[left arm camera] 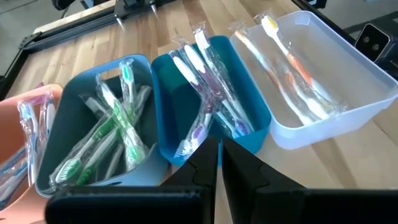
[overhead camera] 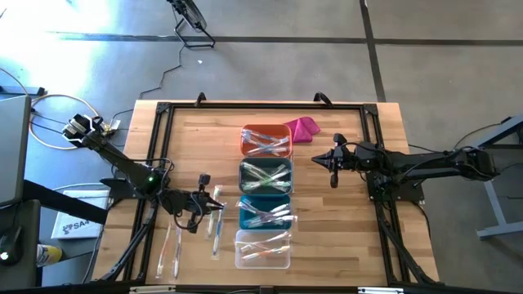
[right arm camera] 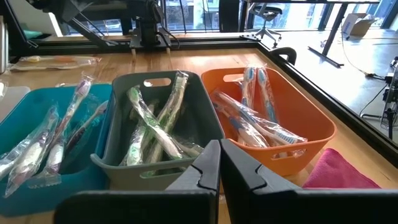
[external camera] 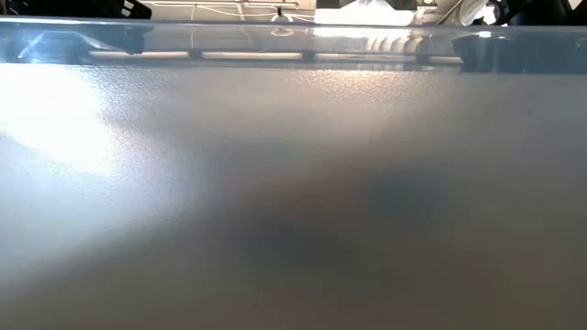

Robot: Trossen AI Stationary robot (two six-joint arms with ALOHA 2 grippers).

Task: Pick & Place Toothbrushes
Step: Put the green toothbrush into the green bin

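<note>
Wrapped toothbrushes lie in four bins set in a column at the table's middle: orange (overhead camera: pixel 265 140), grey (overhead camera: pixel 265 175), teal (overhead camera: pixel 265 211) and clear (overhead camera: pixel 263 247). Green-tinted ones (left arm camera: pixel 118 124) fill the grey bin. A few more toothbrushes (overhead camera: pixel 215 233) lie flat on the wood at the near left. My left gripper (overhead camera: pixel 211 204) hovers above these, left of the teal bin, pointing toward the bins. It is shut, and in the left wrist view nothing shows between its fingers (left arm camera: pixel 220 155). My right gripper (overhead camera: pixel 331 163) waits right of the grey bin, shut and empty (right arm camera: pixel 220 165).
A magenta cloth (overhead camera: pixel 302 128) lies beside the orange bin's far right corner. A black frame (overhead camera: pixel 163 110) runs round the table's edges. A pale blurred surface close to the camera fills the low view. Bare wood lies between the bins and the right arm.
</note>
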